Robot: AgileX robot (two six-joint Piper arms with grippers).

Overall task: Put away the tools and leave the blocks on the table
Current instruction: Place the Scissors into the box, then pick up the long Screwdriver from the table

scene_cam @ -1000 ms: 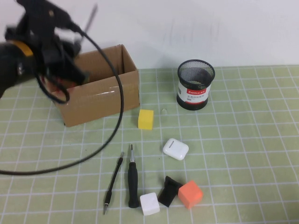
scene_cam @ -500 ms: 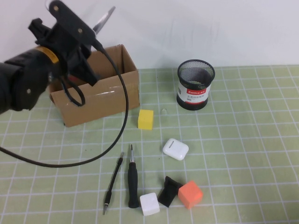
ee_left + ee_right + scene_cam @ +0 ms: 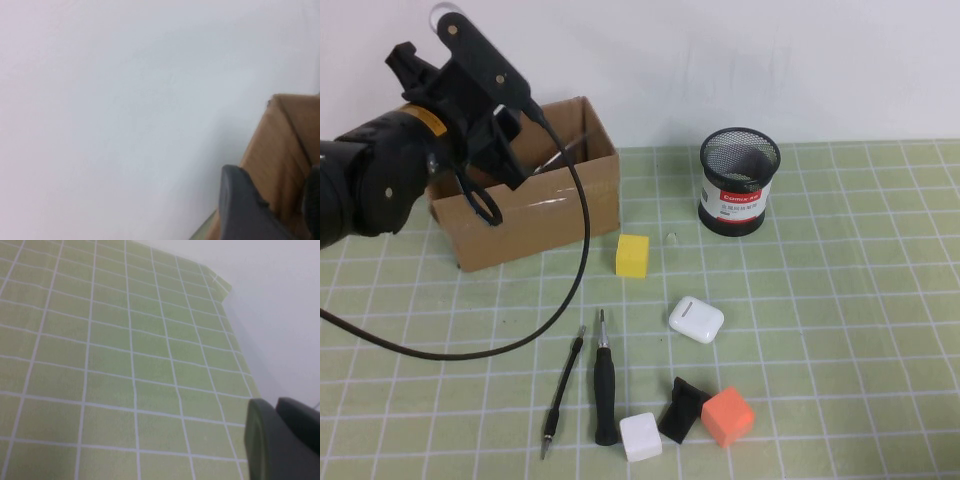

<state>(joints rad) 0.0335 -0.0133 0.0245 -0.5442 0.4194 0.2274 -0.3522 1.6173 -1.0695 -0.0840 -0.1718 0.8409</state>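
Note:
My left gripper [image 3: 510,155] hangs over the open cardboard box [image 3: 535,210] at the back left. In the left wrist view its fingers [image 3: 242,207] stand apart with only the box wall between them. A grey scissor blade [image 3: 558,153] shows inside the box beside the gripper; the red handles are hidden. The black-handled screwdriver [image 3: 605,385] and the thin black pen-like tool [image 3: 563,392] lie side by side on the green grid table [image 3: 840,300] at the front. The yellow block [image 3: 632,255], white block [image 3: 641,436] and orange block [image 3: 727,416] rest on the table. My right gripper [image 3: 274,407] is out of the high view, shut above bare table.
A black mesh pen cup [image 3: 739,180] stands at the back centre. A white earbud case [image 3: 696,319] lies mid-table. A small black wedge [image 3: 682,408] sits between the white and orange blocks. The left arm's black cable [image 3: 575,270] loops down over the table.
The left gripper carried the scissors, blade up, over the box and came down. The blade has dropped from above the box to inside it. The right arm's view gives no sign of motion.

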